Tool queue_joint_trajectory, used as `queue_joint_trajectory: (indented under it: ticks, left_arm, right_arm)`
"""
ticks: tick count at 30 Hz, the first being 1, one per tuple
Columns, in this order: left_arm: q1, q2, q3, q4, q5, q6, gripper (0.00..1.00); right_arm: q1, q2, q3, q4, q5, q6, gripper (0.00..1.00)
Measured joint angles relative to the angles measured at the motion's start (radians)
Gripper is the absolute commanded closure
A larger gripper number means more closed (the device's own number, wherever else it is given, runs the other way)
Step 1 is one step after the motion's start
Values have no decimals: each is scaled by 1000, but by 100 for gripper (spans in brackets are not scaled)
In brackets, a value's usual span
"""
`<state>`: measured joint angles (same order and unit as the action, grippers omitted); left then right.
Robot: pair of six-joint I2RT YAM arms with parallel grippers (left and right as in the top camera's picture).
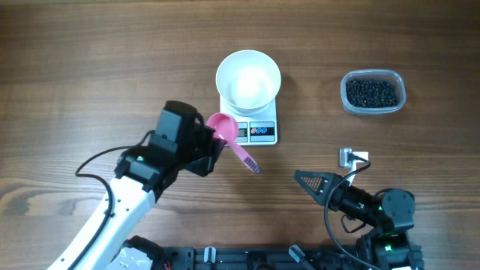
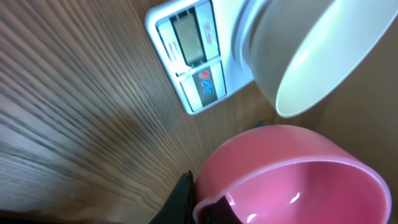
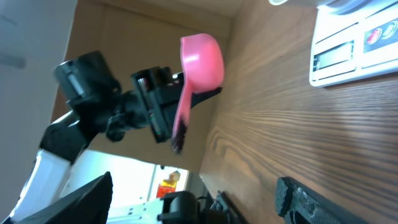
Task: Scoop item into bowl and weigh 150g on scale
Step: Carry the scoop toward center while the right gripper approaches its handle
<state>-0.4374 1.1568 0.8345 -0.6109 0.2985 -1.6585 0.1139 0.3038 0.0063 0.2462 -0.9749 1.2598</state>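
Gripping pink scoop [image 1: 223, 127], bowl [image 1: 248, 79] on scale [image 1: 259, 132]

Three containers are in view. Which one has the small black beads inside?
The clear rounded-rectangular plastic tub, alone at the right, holds the black beads. The round white bowl on the white scale and the pink plastic scoop are empty.

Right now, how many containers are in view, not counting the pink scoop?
2. The white bowl sits on the scale near the middle; the clear tub holding black beads stands apart at the far right. None looks hidden.
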Motion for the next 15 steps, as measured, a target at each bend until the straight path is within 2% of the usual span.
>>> queue_joint_trajectory:
  ticks: [7,15]
  left_arm:
    - [-131,17,0,28,-72,-193,96]
    - [-166,17,0,24,-93,-336,96]
  right_arm:
    - [96,39,0,24,178,-81,16]
    - [126,154,63,-13,240,-192,22]
